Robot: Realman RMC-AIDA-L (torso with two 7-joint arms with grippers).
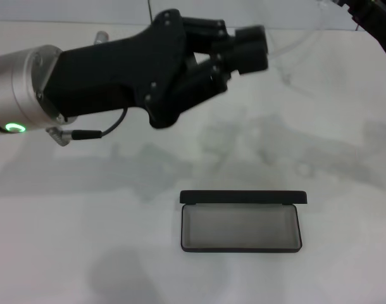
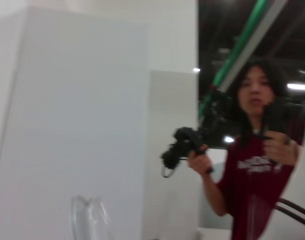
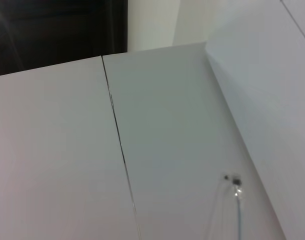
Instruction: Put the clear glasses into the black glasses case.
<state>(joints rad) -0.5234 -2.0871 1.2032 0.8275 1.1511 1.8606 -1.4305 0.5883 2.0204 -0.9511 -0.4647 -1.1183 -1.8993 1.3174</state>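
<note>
The left gripper seems clenched on the clear glasses, far above the open black glasses case; a loose hold could drop them outside

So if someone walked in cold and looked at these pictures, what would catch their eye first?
Probably the left arm's big black pincer, raised high over the far side of the white table and filling the top of the head view. Next, the black case lying open near the front of the table, grey lining showing and nothing in it. The glasses are only a faint clear outline beside the pincer.
</note>
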